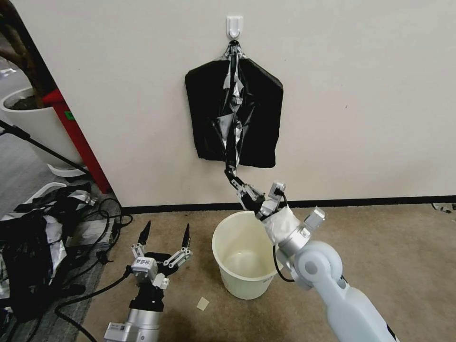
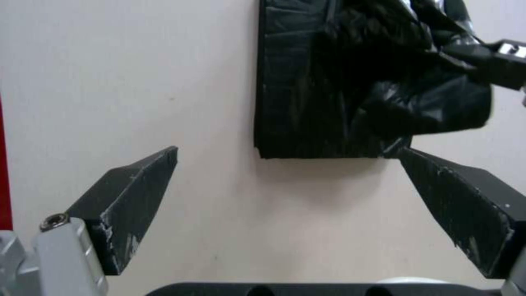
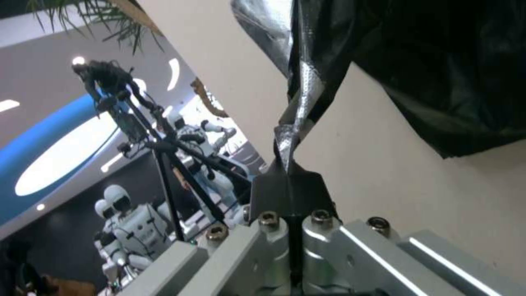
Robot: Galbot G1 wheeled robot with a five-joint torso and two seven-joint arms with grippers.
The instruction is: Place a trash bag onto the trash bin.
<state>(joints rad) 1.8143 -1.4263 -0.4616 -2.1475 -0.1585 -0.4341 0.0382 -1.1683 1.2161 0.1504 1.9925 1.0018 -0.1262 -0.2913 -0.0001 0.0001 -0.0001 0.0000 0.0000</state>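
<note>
My right claw [image 1: 231, 176] pinches the trash bag's [image 1: 233, 114] lower tip under the wall pad, so I'd pull gently downward toward the trash bin [image 1: 243, 254], left claw [image 1: 165, 232] wide open beside it.

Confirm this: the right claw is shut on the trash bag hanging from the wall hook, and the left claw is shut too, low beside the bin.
Not quite. The left claw is open, as the left wrist view shows. The rest holds: the right claw is shut on the trash bag.
</note>
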